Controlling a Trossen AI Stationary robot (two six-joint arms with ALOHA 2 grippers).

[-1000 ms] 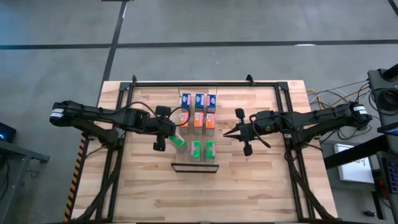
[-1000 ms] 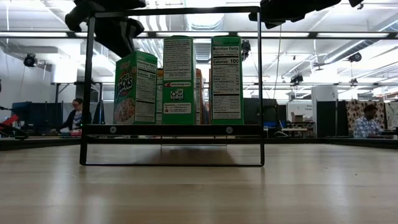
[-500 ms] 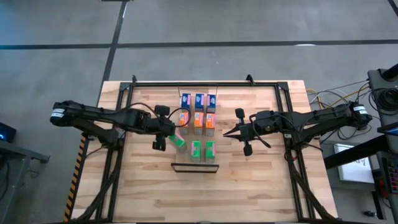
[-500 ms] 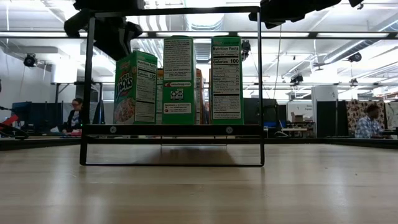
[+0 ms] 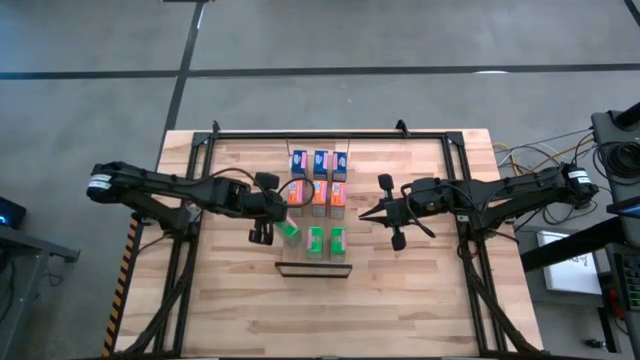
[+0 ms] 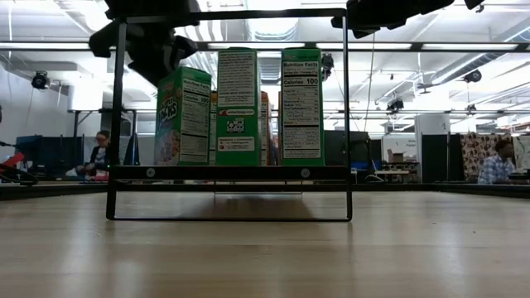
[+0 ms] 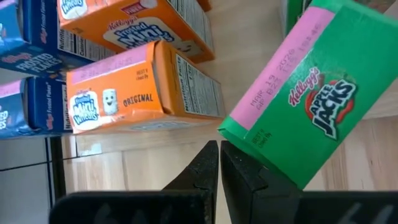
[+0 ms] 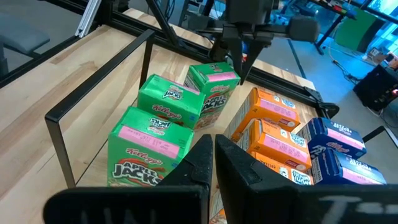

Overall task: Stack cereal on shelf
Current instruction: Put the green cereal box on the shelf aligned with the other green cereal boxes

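Nine cereal boxes standing, light, stiff cardboard; gripping across narrow sides advised. Left end effector closed, empty, touching skewed green box; right end effector closed, waiting.

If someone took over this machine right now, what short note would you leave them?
Left gripper: shut, empty, its tip at the crooked green box.
Right gripper: shut, empty, waiting beside the rows.
Boxes: three blue, three orange, three green, standing in rows of three on the shelf.
Done: eight boxes lined up.
Left: straighten the crooked green box into its row.
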